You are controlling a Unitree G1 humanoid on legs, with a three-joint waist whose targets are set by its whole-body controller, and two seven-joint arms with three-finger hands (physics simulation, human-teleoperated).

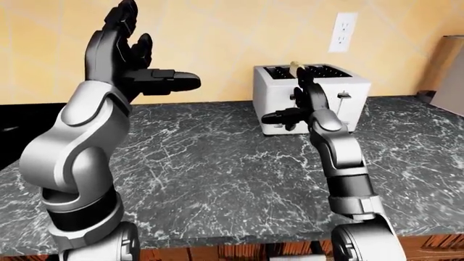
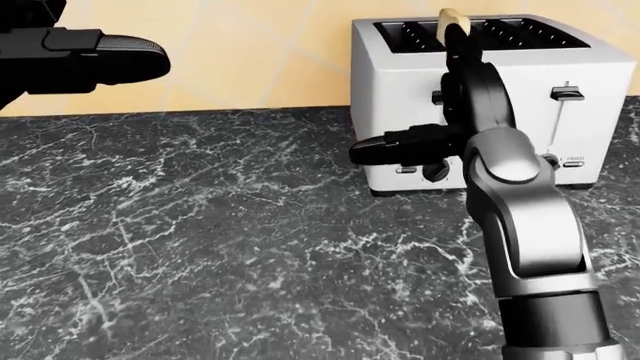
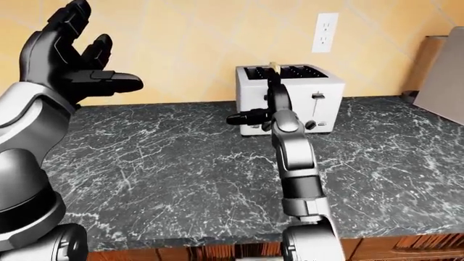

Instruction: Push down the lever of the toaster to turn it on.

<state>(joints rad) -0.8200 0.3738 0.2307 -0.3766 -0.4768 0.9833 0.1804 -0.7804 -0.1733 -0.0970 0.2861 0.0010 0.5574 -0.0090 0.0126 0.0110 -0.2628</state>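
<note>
A white four-slot toaster (image 2: 520,112) stands on the dark marble counter (image 2: 200,240) against the yellow wall, with a bread slice (image 2: 450,16) poking out of a left slot. Its right lever (image 2: 566,93) sits high in its slot. The left lever (image 2: 437,97) shows only as a sliver behind my right hand (image 2: 462,112). That hand is open, its fingers pointing up along the toaster's face and its thumb (image 2: 385,150) sticking out to the left. My left hand (image 1: 134,60) is raised high at the left, open and holding nothing.
A wall outlet (image 1: 342,32) sits above the toaster. A grey panel (image 3: 442,76) stands at the counter's far right, and a black surface (image 1: 14,130) adjoins the counter at the left. A round dial (image 2: 435,171) sits low on the toaster's face.
</note>
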